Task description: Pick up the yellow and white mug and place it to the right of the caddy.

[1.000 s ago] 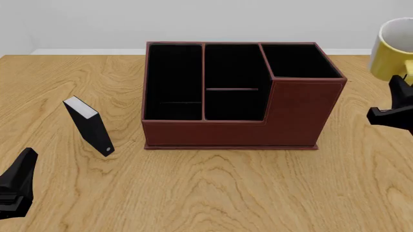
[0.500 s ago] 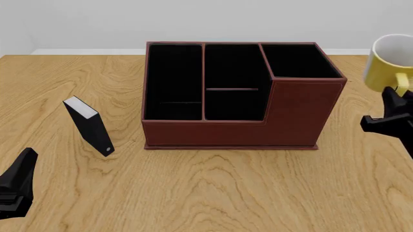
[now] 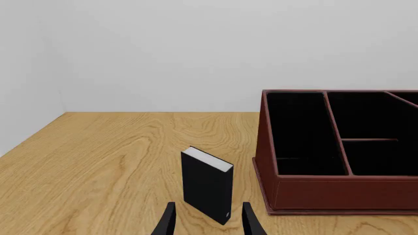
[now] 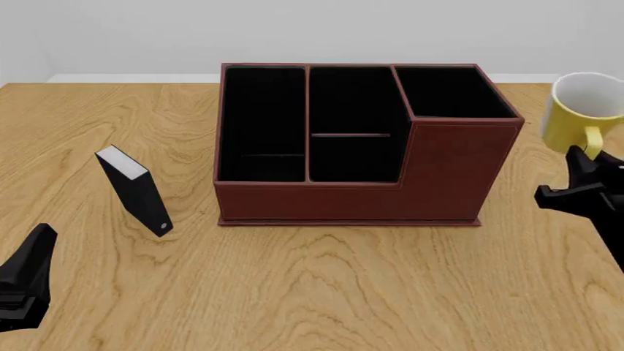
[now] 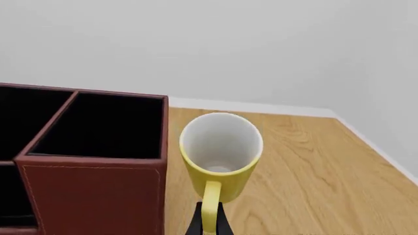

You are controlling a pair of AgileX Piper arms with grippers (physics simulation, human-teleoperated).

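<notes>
Right gripper clamping mug by its handle, near table's right edge beside caddy; tilting risks a topple. Left gripper idling, jaws apart.

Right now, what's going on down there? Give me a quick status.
Right hand shut on mug handle, mug to the right of caddy. Left hand open, idle near small black box. Nothing in the way.
</notes>
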